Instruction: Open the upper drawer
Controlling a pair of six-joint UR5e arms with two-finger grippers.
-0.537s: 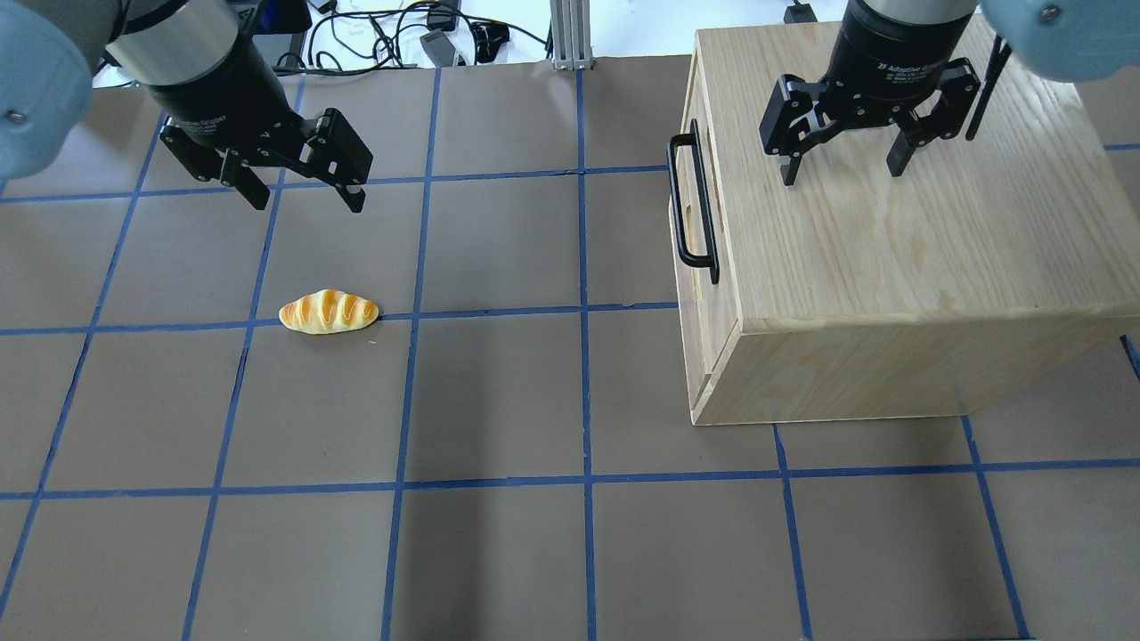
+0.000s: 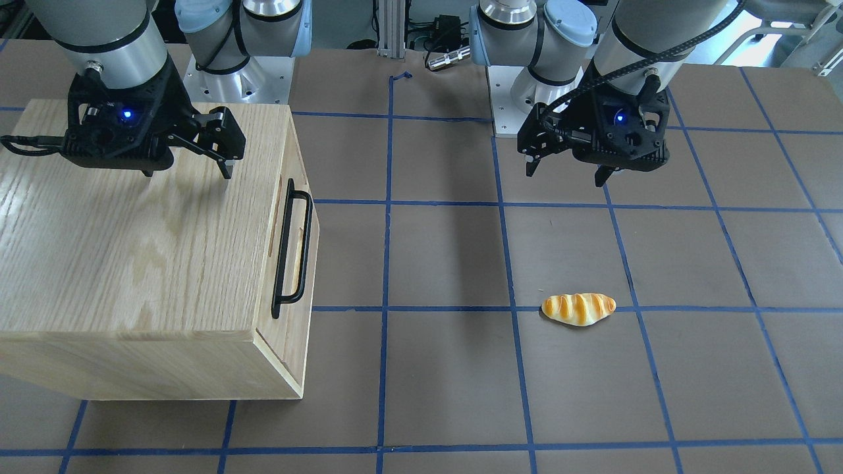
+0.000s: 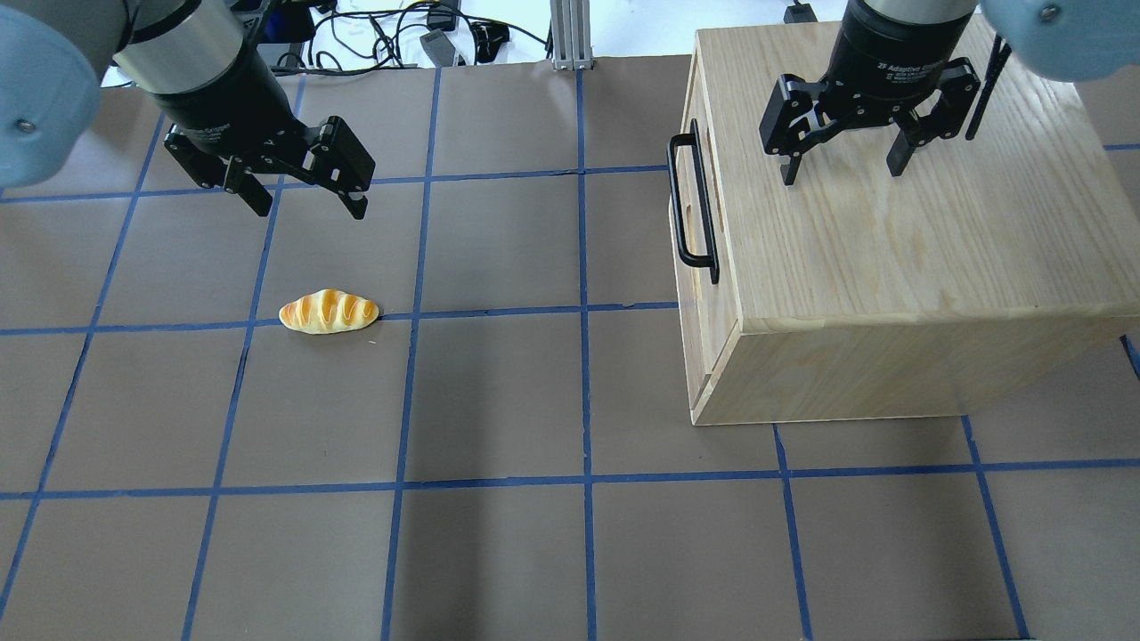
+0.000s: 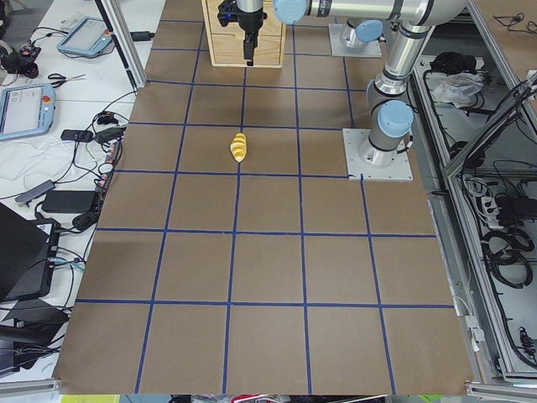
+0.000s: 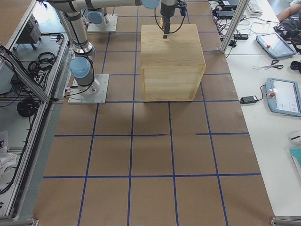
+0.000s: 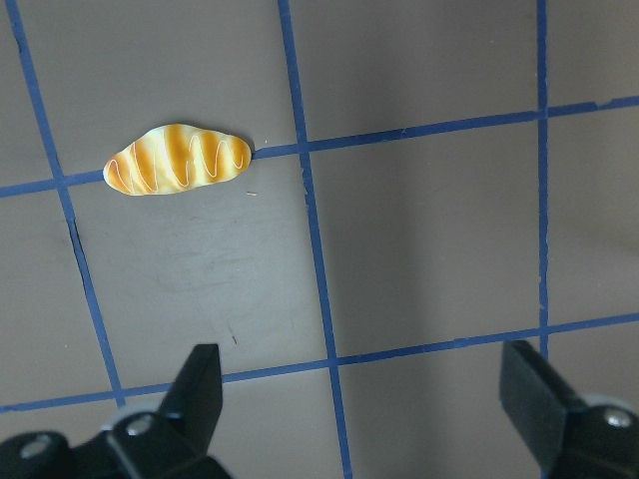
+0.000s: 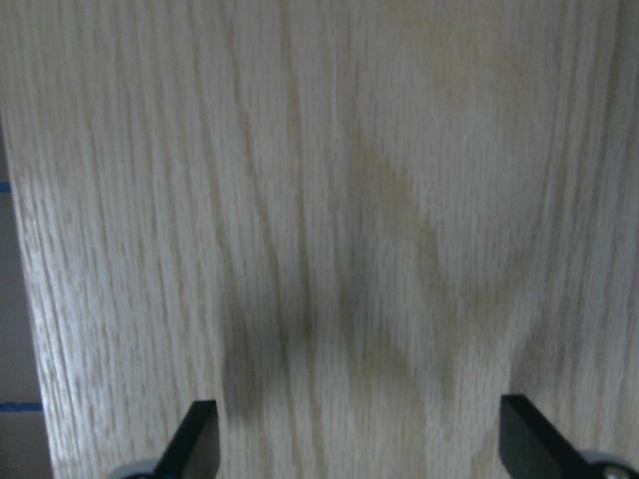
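Observation:
The upper drawer [image 3: 723,307] is shut in the oak cabinet [image 3: 891,240], and its front faces the table's middle. Its long black bar handle [image 3: 684,214] also shows in the front-facing view [image 2: 282,250]. My right gripper [image 3: 842,174] is open and empty, just above the cabinet top, behind the drawer front; it also shows in the front-facing view [image 2: 187,174]. The right wrist view shows only oak grain between its fingers [image 7: 195,439]. My left gripper [image 3: 308,209] is open and empty above the mat, far from the handle.
A striped bread roll [image 3: 328,312] lies on the brown mat below my left gripper, and also shows in the left wrist view [image 6: 178,159]. Blue tape lines grid the mat. Cables and devices lie beyond the far table edge [image 3: 427,40].
My left gripper has shifted slightly towards the roll. The right gripper and the cabinet have not moved.

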